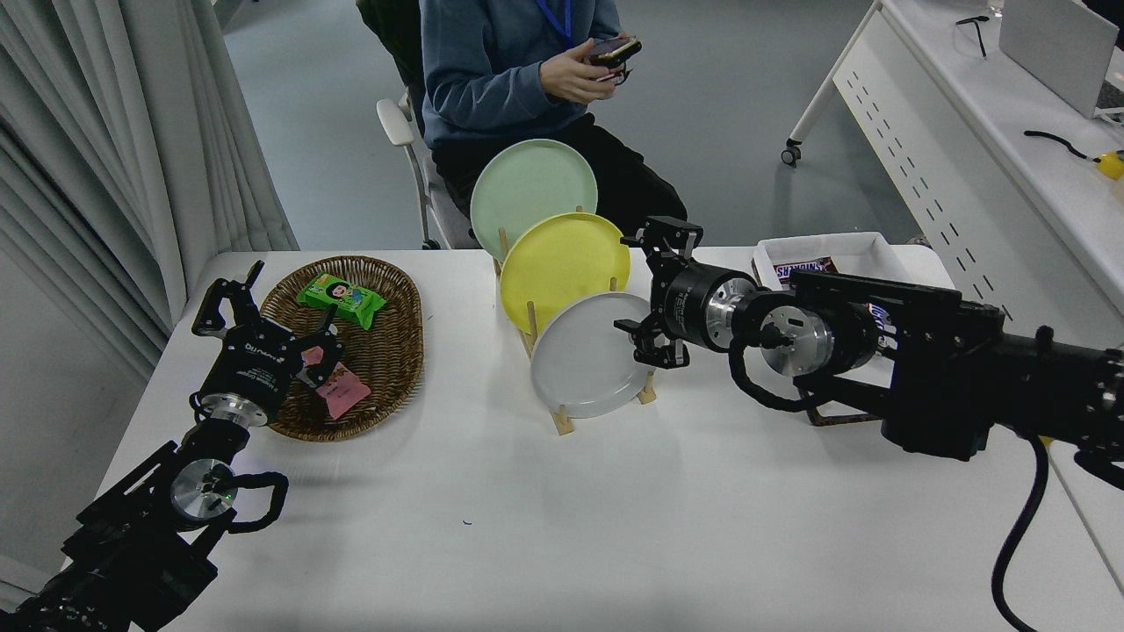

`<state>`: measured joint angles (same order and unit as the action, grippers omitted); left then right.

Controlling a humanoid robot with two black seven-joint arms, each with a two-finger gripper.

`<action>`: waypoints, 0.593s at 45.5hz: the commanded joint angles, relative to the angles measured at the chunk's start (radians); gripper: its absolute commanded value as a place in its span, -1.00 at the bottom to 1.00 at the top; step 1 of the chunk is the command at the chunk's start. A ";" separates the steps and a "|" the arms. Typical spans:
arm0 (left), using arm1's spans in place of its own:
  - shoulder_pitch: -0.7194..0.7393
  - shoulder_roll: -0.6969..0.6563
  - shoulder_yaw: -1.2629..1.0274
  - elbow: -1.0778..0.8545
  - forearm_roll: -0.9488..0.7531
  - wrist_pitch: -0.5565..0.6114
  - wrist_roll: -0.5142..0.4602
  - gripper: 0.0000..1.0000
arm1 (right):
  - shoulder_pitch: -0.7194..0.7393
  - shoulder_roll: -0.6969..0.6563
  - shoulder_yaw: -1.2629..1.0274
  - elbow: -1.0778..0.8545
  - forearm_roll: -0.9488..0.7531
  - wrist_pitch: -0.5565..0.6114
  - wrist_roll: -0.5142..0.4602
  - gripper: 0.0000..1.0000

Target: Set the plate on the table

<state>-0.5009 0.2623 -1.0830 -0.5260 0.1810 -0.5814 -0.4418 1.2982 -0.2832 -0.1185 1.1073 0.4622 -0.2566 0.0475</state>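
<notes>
The light-grey plate (587,360) stands on edge in the front slot of a wooden rack (562,420) on the white table (562,527). A yellow plate (558,263) and a pale green plate (527,189) stand behind it. My right gripper (645,290) is open at the grey plate's upper right edge, one finger up by the yellow plate's rim, the other over the grey plate's right rim. It holds nothing. My left gripper (263,303) is parked open at the lower left, over the basket's edge.
A wicker basket (391,351) with snack packets sits at the left. A white tray (865,250) with chocolate bars lies behind my right arm. A person sits at the far side with a phone. A white desk (992,158) stands at the right.
</notes>
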 commanded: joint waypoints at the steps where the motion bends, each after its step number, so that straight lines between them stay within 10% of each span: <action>1: 0.001 0.000 0.000 0.001 0.000 0.000 0.000 1.00 | 0.062 0.052 -0.096 -0.072 0.006 0.005 0.000 1.00; 27: 0.001 0.000 0.000 0.000 0.000 0.000 0.000 1.00 | 0.067 0.127 -0.106 -0.196 0.099 -0.010 -0.182 1.00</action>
<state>-0.5003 0.2623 -1.0830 -0.5254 0.1810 -0.5814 -0.4418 1.3596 -0.2002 -0.2208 0.9824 0.5488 -0.2619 -0.0671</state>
